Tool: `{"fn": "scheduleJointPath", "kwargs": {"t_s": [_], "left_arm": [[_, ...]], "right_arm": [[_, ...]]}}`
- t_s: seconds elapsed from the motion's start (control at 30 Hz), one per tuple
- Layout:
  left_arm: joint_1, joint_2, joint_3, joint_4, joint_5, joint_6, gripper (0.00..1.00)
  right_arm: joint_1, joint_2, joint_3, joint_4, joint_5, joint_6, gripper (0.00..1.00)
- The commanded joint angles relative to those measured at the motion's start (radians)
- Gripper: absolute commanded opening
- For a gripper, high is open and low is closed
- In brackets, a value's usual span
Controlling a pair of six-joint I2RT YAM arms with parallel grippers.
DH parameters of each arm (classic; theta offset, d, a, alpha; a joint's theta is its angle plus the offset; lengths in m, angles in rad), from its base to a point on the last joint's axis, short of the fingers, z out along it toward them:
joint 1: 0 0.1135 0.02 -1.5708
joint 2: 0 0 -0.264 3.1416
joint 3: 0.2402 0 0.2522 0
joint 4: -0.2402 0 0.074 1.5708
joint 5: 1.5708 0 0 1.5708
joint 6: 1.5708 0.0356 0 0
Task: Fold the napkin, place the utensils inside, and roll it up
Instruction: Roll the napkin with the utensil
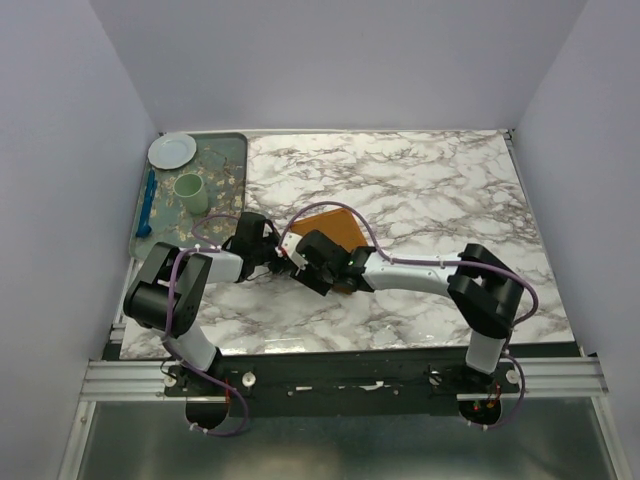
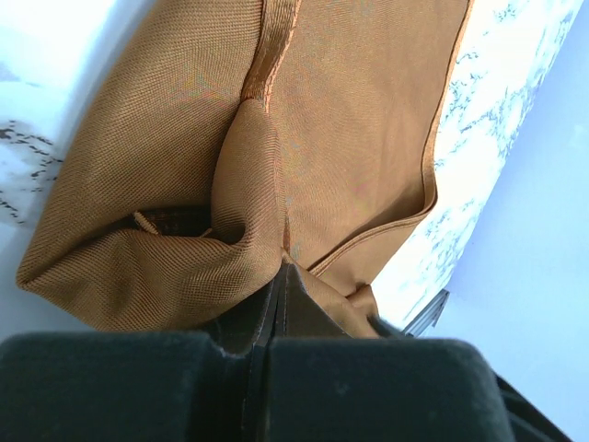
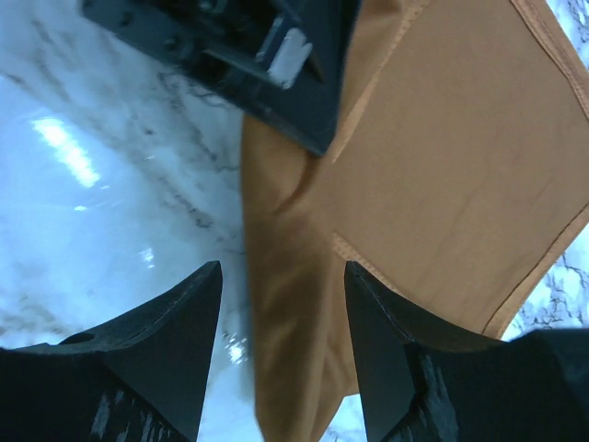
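marble table (image 1: pixel 450 190) open far right, tray (image 1: pixel 228 160) with cup (image 1: pixel 191 192) far left, right arm (image 1: pixel 415 272) over napkin (image 1: pixel 338 228) mid-table

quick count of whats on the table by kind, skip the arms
napkin: 1
plate: 1
cup: 1
blue utensil: 1
tray: 1
total: 5

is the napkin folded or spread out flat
Folded: the napkin shows overlapping layers with hems crossing, and one edge is bunched, pinched in the shut left hand.
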Motion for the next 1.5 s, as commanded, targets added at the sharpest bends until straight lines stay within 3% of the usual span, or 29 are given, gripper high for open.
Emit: {"fn": "scheduleJointPath", "kwargs": {"t_s": [0.0, 0.23, 0.33, 0.43, 0.47, 0.63, 0.73, 0.9, 1.1, 1.17, 1.27, 1.47], "left_arm": [[0.014, 0.044, -0.039, -0.201, -0.047, 0.064, 0.0], [0.021, 0.026, -0.045, -0.209, -0.037, 0.064, 0.0], [0.025, 0.017, -0.044, -0.213, -0.03, 0.065, 0.0], [0.032, -0.002, -0.039, -0.227, -0.027, 0.077, 0.0], [0.037, -0.009, -0.038, -0.23, -0.03, 0.08, 0.0], [0.049, -0.051, -0.006, -0.276, -0.034, 0.122, 0.0], [0.06, -0.08, 0.03, -0.336, -0.053, 0.166, 0.05], [0.103, -0.169, 0.123, -0.445, -0.072, 0.238, 0.25], [0.153, -0.278, 0.224, -0.558, -0.11, 0.29, 0.41], [0.155, -0.293, 0.234, -0.578, -0.115, 0.298, 0.51], [0.155, -0.31, 0.222, -0.608, -0.107, 0.292, 0.59], [0.137, -0.315, 0.13, -0.557, -0.023, 0.238, 0.59]], "right_arm": [[0.012, 0.076, 0.016, 0.095, 0.091, -0.045, 0.64], [0.015, 0.141, 0.04, 0.109, 0.096, 0.05, 0.63], [0.015, 0.165, 0.039, 0.109, 0.126, 0.076, 0.58], [0.008, 0.176, 0.026, 0.101, 0.102, 0.113, 0.39], [0.0, 0.178, 0.02, 0.098, 0.091, 0.136, 0.27], [-0.015, 0.164, -0.021, 0.094, 0.003, 0.182, 0.1], [-0.031, 0.158, -0.018, 0.083, -0.091, 0.191, 0.05], [-0.087, 0.159, -0.009, 0.061, -0.321, 0.282, 0.01], [-0.19, 0.176, 0.005, 0.066, -0.612, 0.36, 0.01], [-0.244, 0.199, 0.02, 0.066, -0.741, 0.397, 0.01], [-0.316, 0.253, 0.052, 0.066, -0.917, 0.45, 0.01], [-0.414, 0.371, 0.109, 0.066, -1.12, 0.545, 0.01]]}}
